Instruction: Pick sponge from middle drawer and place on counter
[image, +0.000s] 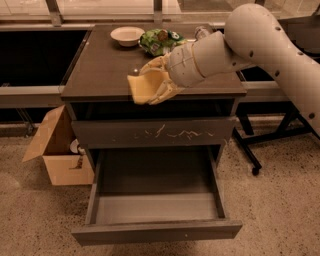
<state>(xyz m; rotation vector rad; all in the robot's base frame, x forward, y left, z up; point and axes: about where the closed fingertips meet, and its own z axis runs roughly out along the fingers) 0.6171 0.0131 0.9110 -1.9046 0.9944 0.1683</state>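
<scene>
My gripper (150, 82) is shut on the yellow sponge (139, 88) and holds it over the front edge of the counter (105, 70), just above the dark top slab. The pale padded fingers (161, 90) wrap the sponge's right side. The middle drawer (155, 210) stands pulled open below, its grey floor bare. Above it is the closed drawer front with pale scratches (165, 134).
A white bowl (127, 35), a green chip bag (161, 41) and a clear bottle (201, 32) sit at the back of the counter. An open cardboard box (60, 150) stands on the floor left of the cabinet. A black stand's legs (260, 145) are at the right.
</scene>
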